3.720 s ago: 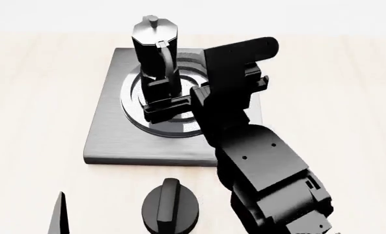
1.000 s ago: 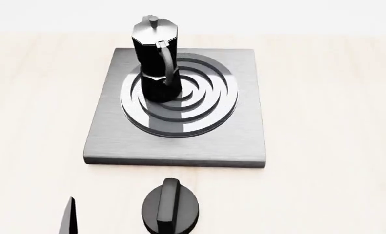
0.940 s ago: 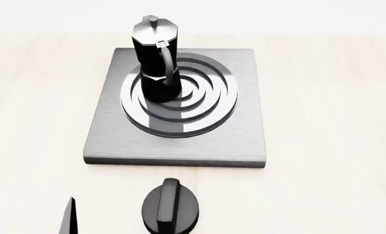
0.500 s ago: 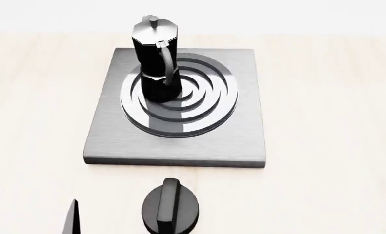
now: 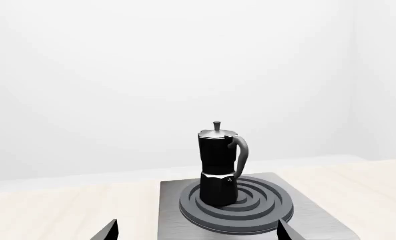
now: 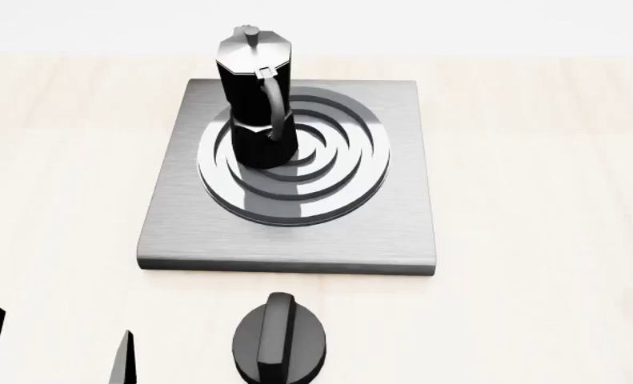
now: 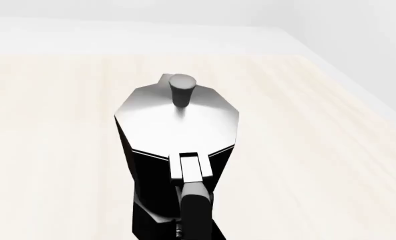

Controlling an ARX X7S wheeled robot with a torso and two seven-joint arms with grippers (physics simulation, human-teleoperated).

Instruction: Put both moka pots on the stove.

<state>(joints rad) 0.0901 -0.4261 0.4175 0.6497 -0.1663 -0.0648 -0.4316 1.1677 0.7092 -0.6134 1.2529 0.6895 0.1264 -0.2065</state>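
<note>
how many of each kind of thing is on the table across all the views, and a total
moka pots: 2 (first pot on the stove rings, second pot on bare wood)
stove: 1
knob: 1
total: 4

A pale wood-grain tabletop (image 6: 540,160) runs back to plain white walls (image 5: 151,65), evenly lit.

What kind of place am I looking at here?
Probably a bare mock kitchen in a simulator: a moka pot stands on a stove with a knob in front, all on a pale wooden counter.
</note>
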